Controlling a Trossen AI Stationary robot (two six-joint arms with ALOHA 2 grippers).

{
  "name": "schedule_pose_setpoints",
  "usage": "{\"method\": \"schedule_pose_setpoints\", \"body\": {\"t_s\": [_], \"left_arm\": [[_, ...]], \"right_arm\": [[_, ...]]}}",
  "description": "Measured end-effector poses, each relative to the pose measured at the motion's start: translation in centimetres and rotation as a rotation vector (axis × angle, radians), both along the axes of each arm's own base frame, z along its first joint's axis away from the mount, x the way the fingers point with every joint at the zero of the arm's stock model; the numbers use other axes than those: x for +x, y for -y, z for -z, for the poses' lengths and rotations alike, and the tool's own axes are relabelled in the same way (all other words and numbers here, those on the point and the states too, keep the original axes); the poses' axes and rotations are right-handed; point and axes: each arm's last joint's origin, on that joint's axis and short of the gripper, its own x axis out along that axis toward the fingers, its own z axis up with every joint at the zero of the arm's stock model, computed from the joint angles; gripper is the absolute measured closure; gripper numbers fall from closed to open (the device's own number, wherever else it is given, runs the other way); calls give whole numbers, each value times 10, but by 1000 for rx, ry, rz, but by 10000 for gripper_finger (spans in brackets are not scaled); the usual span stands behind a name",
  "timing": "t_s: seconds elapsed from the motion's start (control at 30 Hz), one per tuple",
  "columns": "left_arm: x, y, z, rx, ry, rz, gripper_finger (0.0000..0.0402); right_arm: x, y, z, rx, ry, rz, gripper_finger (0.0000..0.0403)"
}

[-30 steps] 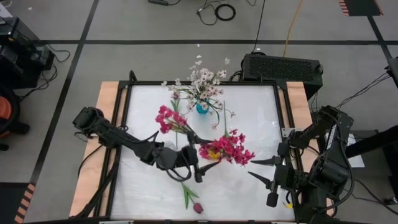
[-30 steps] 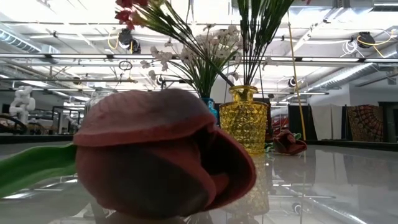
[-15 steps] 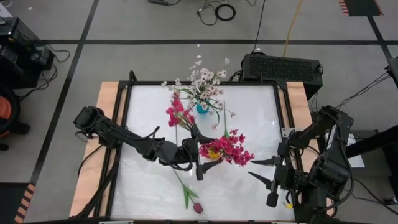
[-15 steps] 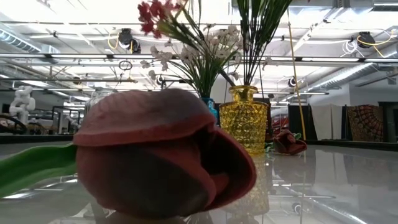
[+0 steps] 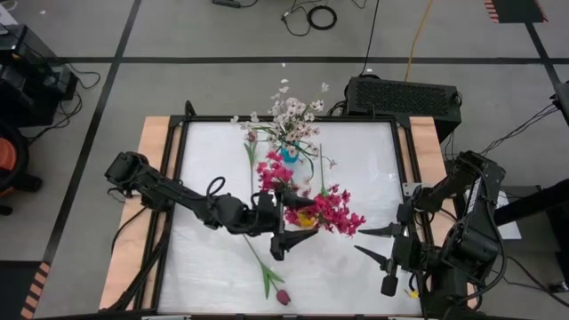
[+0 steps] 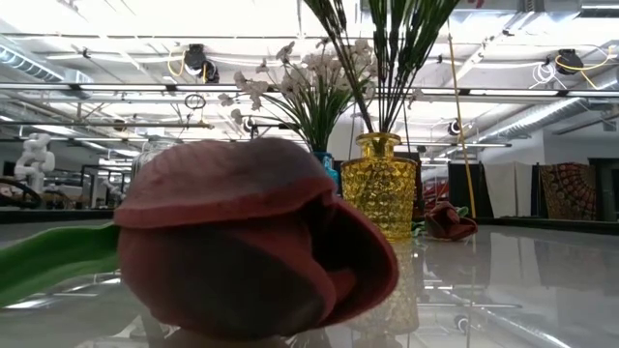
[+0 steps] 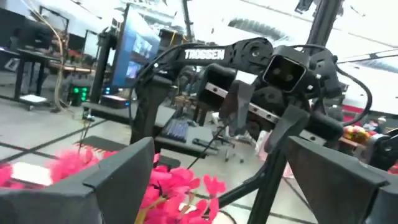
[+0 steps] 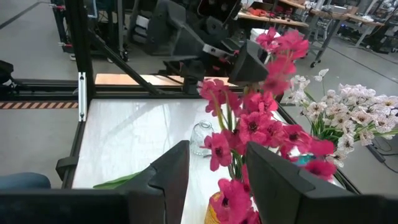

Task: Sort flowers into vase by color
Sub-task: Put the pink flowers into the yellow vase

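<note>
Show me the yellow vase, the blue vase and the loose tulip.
Yellow vase (image 6: 380, 188), low view, on its glass body.
Blue vase (image 5: 289, 155), high view, on its rim below the white blossoms.
Tulip (image 5: 283, 297), high view, on the maroon head.
</note>
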Motion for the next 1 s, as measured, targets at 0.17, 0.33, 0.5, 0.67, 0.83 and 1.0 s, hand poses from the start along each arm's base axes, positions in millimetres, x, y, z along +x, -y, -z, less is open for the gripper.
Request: {"method": "schedule_pose_setpoints", "body": {"t_s": [0.17, 0.33, 0.5, 0.67, 0.83, 1.0], "left_arm": [[4, -7, 5, -58, -49, 2, 33], [5, -9, 4, -76, -35, 71, 33], [1, -4, -3, 46, 43, 69, 33], [2, -4, 0, 13, 5, 84, 33], [5, -8, 3, -80, -39, 215, 33], [3, -5, 2, -145, -49, 381, 33]], "right_arm": [[0, 0, 0, 1, 1, 0, 252], [0, 0, 0, 2, 1, -1, 252], [0, 0, 0, 2, 1, 0, 252], [0, 0, 0, 2, 1, 0, 252], [0, 0, 0, 2, 1, 0, 252], [0, 0, 0, 2, 2, 1, 252]]}}
